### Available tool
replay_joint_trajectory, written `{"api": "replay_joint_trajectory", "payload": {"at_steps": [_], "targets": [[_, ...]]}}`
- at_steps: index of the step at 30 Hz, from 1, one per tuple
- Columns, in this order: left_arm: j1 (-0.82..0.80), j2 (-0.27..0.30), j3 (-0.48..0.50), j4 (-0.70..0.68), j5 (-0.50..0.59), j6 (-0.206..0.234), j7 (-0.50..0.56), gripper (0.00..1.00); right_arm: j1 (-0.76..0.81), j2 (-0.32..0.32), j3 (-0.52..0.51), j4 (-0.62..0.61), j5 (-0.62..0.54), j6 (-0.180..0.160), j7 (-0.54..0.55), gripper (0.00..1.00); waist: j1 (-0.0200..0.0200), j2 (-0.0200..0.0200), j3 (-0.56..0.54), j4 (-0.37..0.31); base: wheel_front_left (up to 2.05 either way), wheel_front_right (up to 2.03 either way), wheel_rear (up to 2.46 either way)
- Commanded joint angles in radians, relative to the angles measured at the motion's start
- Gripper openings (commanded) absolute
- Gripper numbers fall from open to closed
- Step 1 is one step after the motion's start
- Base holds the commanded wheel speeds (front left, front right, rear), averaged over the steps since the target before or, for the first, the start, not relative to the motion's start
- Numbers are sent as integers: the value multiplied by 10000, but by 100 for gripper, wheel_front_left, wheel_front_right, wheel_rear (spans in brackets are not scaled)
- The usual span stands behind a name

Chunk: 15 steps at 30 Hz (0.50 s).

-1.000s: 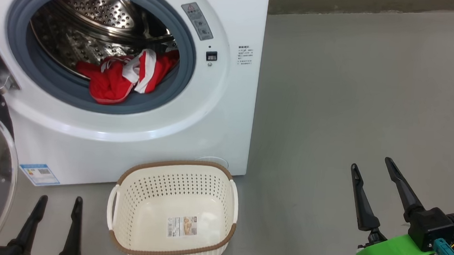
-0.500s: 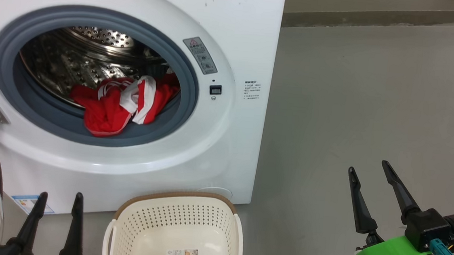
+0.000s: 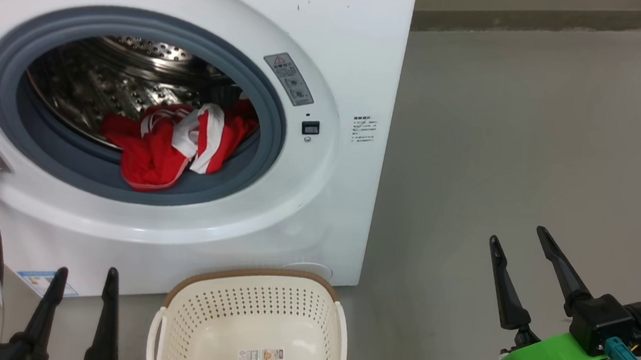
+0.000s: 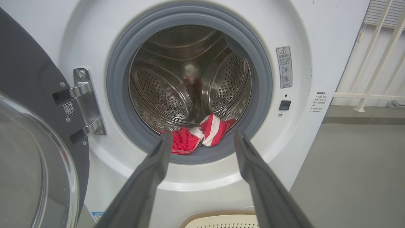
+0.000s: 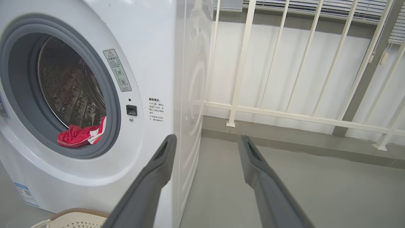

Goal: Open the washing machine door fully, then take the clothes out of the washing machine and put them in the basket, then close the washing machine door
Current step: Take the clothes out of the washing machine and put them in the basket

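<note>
Clothes [image 3: 169, 145]: red-and-white heap, long axis left to right, on the near lip of the washing machine [image 3: 352, 62] drum, beyond and above the left hand [image 3: 87, 273], the nearer one, spread open and empty; right hand [image 3: 517, 235], also open and empty, well off to the right.

Grey floor [image 3: 530, 133]: washing machine [image 3: 359, 46], basket [image 3: 253, 306] (just beside)
</note>
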Motion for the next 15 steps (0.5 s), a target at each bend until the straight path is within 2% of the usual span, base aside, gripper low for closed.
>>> {"api": "replay_joint_trajectory", "payload": {"at_steps": [1,10,15], "targets": [[-489,169,377,-313,-23,67,-100,100,-259,-35,271,-307,39,63,-63,100,0,0,143,37,0,0,0],[-1204,194,219,-297,44,134,-109,100,-515,-35,312,-480,36,63,-63,100,0,0,955,335,0,0,0],[-2040,71,111,-86,197,318,-203,100,-892,-35,321,-635,-96,63,-63,100,0,0,1681,588,0,0,0]]}}
